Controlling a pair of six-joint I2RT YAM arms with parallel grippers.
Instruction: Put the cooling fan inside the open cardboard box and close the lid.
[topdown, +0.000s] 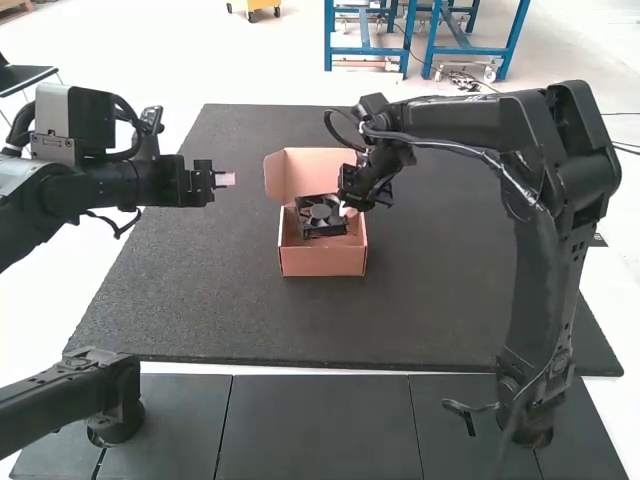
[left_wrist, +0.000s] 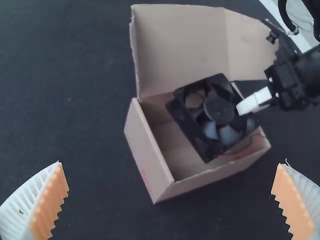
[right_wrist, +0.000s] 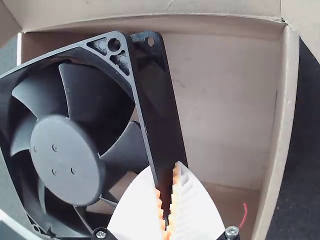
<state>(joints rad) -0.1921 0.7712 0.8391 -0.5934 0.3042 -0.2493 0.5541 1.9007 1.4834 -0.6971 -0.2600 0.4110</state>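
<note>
A black square cooling fan (topdown: 321, 216) (left_wrist: 215, 116) (right_wrist: 85, 145) hangs tilted inside the open cardboard box (topdown: 322, 255) (left_wrist: 150, 165) (right_wrist: 235, 115) in the middle of the mat. My right gripper (topdown: 347, 204) (left_wrist: 252, 101) (right_wrist: 167, 200) is shut on the fan's side frame, right at the box's right edge. The box lid (topdown: 300, 172) (left_wrist: 185, 45) stands upright at the back. My left gripper (topdown: 226, 179) (left_wrist: 167, 205) hovers open to the left of the box, above the mat, with nothing between its fingers.
The box sits on a black rubber mat (topdown: 200, 280) on a pale floor. Red wires (left_wrist: 245, 148) (right_wrist: 245, 210) from the fan trail inside the box. The arm bases stand at the front left (topdown: 100, 395) and front right (topdown: 530, 410).
</note>
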